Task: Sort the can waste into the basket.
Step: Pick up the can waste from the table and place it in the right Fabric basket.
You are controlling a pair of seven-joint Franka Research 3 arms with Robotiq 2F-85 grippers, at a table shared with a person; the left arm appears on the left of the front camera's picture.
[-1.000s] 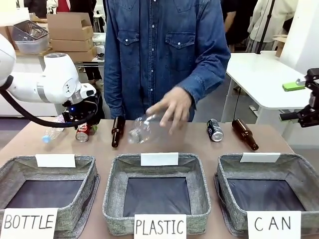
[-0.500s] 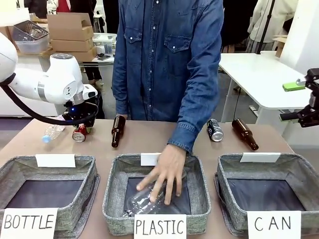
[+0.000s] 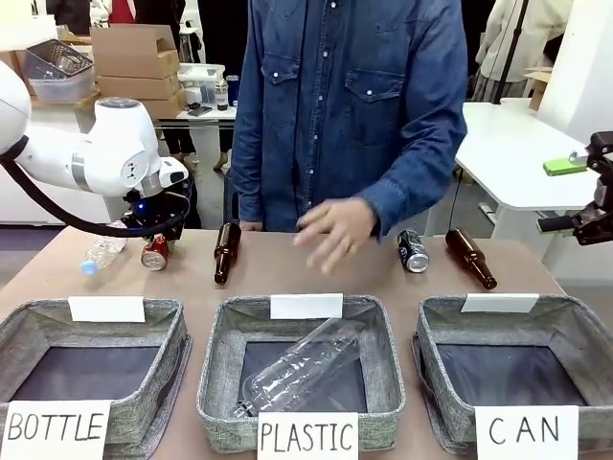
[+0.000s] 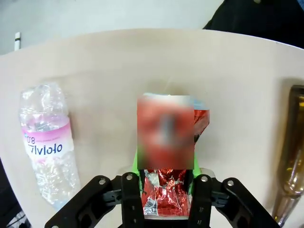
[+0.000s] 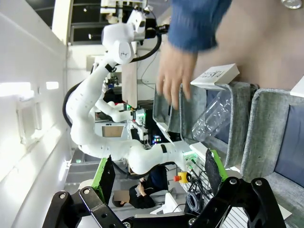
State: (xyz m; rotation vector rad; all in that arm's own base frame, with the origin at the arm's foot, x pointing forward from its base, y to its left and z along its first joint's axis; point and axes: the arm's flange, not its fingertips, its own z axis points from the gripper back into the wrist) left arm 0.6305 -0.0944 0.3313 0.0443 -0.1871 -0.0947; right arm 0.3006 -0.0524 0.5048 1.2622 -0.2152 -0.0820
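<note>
Gripping stage, first of two cans: left gripper [image 4: 165, 173] clamped on red can [image 4: 166, 194], far-left tabletop, beside plastic bottle [image 4: 47, 147]. Dark can [image 3: 413, 251] lies far right. Right gripper [image 5: 156, 175] gapes, empty. Next, likely: lift, cross to CAN basket [image 3: 586, 331], release.

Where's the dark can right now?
Front view: the dark can sits on the table's right side, just left of a brown bottle and behind the CAN basket.
</note>
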